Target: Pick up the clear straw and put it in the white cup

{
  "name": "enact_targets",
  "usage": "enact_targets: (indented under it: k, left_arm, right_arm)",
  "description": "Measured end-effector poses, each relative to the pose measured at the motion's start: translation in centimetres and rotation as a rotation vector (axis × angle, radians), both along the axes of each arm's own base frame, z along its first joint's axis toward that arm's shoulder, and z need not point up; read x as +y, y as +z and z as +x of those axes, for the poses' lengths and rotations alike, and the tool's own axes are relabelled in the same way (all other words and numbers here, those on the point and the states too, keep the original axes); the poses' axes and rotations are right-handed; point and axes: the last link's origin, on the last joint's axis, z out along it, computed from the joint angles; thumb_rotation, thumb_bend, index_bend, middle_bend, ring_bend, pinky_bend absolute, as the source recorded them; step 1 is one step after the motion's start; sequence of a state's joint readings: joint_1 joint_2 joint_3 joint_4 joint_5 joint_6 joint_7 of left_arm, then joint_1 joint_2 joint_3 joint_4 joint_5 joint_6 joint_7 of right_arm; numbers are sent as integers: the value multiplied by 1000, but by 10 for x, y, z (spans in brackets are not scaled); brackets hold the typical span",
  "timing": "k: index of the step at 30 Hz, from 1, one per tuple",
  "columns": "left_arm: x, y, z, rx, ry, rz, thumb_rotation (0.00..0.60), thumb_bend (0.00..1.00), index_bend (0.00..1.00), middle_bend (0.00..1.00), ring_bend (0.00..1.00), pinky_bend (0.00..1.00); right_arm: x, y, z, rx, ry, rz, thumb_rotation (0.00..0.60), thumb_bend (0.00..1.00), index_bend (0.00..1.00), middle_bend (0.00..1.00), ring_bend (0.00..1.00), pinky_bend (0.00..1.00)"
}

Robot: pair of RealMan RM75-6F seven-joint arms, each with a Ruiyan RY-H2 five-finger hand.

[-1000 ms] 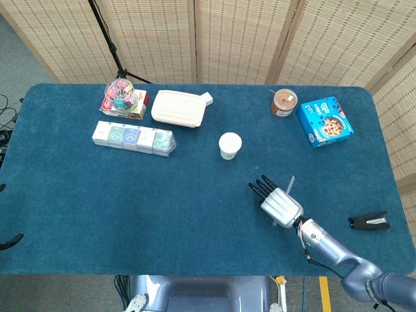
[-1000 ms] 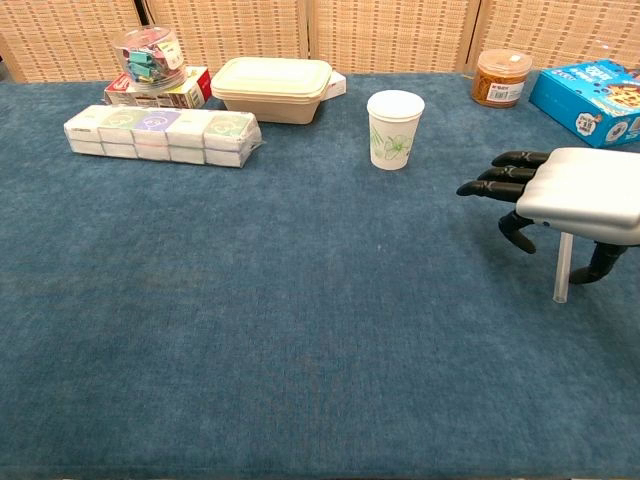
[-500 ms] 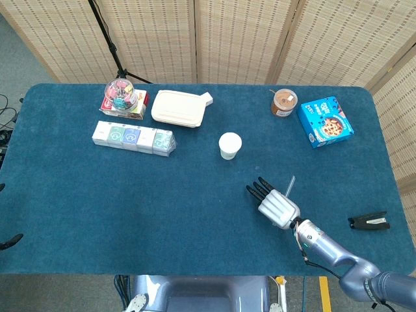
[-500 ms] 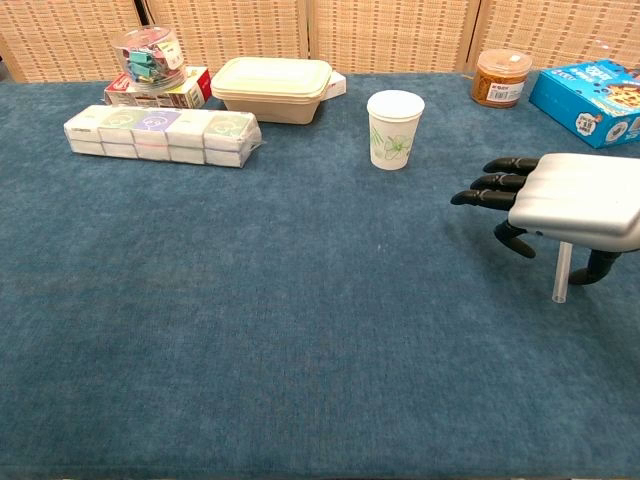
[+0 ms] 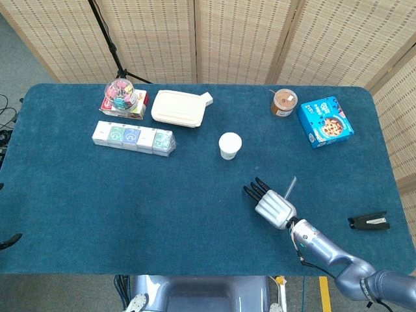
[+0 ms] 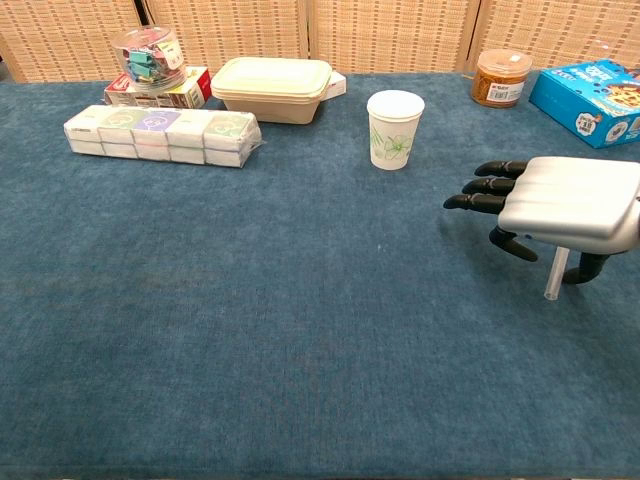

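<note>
The white cup [image 5: 229, 145] [image 6: 394, 128], printed with green leaves, stands upright near the table's middle. My right hand [image 5: 273, 207] [image 6: 565, 200] hovers to the cup's right and nearer the front edge, palm down, with its dark fingers pointing left. Its thumb and fingers are still apart around the clear straw [image 5: 290, 185] [image 6: 553, 278] under the palm. In the chest view the straw's lower end shows below the hand, lying on the cloth. In the head view the straw's other end pokes out past the hand. My left hand's fingertips show at the left edge of the head view.
A blue cereal box [image 5: 325, 121] and a brown jar [image 5: 283, 103] sit at the back right. A beige lidded container [image 5: 179, 108], a candy jar [image 5: 121, 95] and a row of small cartons [image 5: 134, 138] lie at the back left. A black object [image 5: 368, 221] lies near the right edge.
My right hand has drifted a little to the left, toward the cup, only nudging the straw. Nothing else has moved.
</note>
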State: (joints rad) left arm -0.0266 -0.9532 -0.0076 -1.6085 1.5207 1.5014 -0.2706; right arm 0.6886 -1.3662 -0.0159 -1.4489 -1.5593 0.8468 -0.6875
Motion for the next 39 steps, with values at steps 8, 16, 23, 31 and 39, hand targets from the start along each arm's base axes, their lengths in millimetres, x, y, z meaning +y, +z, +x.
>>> enact_targets:
  k: [8, 16, 23, 31, 39]
  left_arm:
    - [0, 1, 0, -1, 0, 0, 600, 37, 0, 0, 0, 0]
    - [0, 1, 0, -2, -1, 0, 600, 37, 0, 0, 0, 0]
    - [0, 1, 0, -1, 0, 0, 600, 36, 0, 0, 0, 0]
    - [0, 1, -1, -3, 2, 2, 600, 37, 0, 0, 0, 0]
    - [0, 1, -1, -2, 3, 1, 600, 36, 0, 0, 0, 0]
  right_arm:
    - [0, 2, 3, -4, -4, 0, 600, 339, 502, 20, 0, 0]
    - [0, 0, 3, -1, -7, 4, 600, 351, 512, 20, 0, 0]
    - [0, -3, 5, 0, -7, 9, 600, 398, 522, 20, 0, 0]
    - [0, -6, 6, 5, -2, 12, 600, 420, 538, 20, 0, 0]
    - [0, -9, 5, 8, -4, 16, 600, 423, 544, 20, 0, 0]
